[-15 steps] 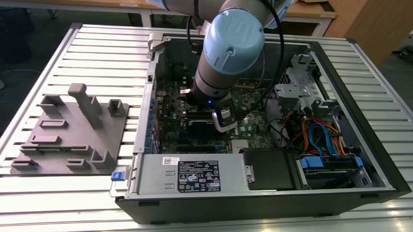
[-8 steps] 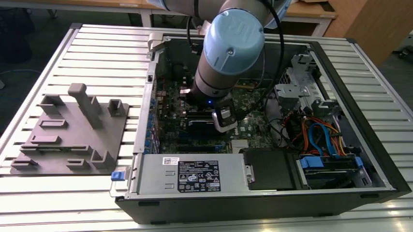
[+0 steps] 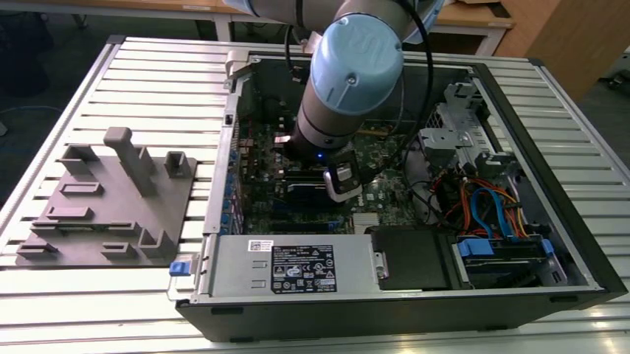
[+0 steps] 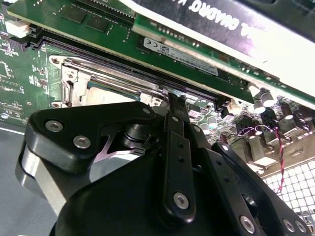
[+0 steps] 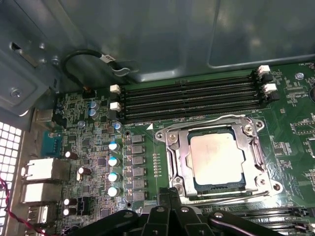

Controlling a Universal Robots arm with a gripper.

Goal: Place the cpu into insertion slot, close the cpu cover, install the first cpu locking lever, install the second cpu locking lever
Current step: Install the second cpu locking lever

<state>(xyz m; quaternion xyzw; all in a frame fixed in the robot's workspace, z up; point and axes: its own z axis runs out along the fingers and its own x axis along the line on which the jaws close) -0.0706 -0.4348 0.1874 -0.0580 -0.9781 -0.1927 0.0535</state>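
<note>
Black gripper (image 4: 178, 105) linkage sits closest to the lens in both wrist views, and in the second wrist view I see its jaws drawn together into one narrow blade with nothing between them. Its tip stands just beside the near edge of the socket frame.

On my screen the cpu (image 5: 216, 156) already lies flat in the insertion slot (image 5: 197, 184), its dull silver top showing through the window of the cpu cover (image 5: 179, 164). This cover seems to be down over the chip. Thin wire levers run along the frame edges, one on the side of the memory slots (image 5: 189, 101) and one on the side near the gripper; I cannot tell for sure whether either one is hooked.

From the exterior view, the arm (image 3: 350, 81) reaches down into the open computer case (image 3: 512, 96), which lies on the slatted table (image 3: 147, 81), with a grey fixture plate (image 3: 108, 199) on the exterior view's left.

I judge that the lever work is the step in hand. To do it well, I would keep the closed tip on the wire only, press slowly, and keep clear of the small capacitors (image 5: 113, 162) beside the socket.
</note>
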